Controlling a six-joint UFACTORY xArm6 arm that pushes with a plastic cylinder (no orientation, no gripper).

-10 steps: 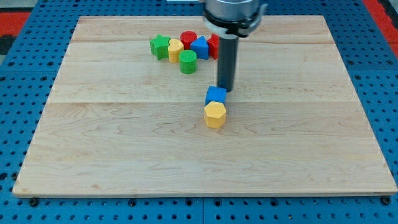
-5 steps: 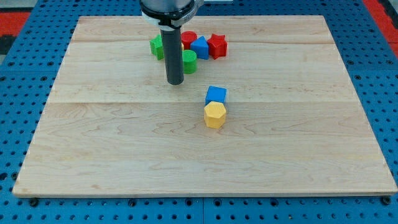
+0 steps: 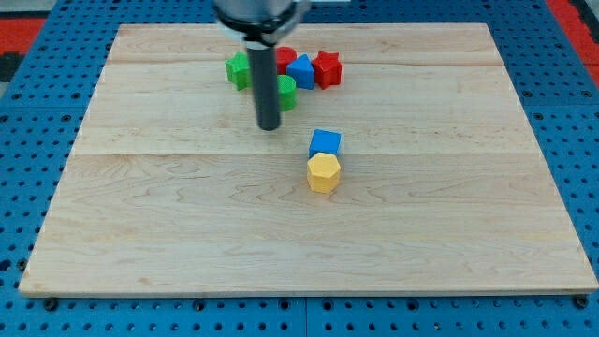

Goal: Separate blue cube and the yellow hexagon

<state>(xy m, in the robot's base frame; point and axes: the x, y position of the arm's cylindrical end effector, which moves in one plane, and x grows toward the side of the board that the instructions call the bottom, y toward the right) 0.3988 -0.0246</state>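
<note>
A robotics lab bench: a pale wooden board (image 3: 309, 234) lies on a blue perforated base (image 3: 37, 187) of the kind used for mounting rigs, red panels (image 3: 23, 28) show at the top corners, and a dark rod (image 3: 267, 84) hangs over small coloured plastic blocks (image 3: 299, 70)

My wooden board (image 3: 449, 225) carries a blue cube (image 3: 326, 142) touching a yellow hexagon (image 3: 324, 173), with a block cluster (image 3: 295, 73) beyond the cube.
</note>
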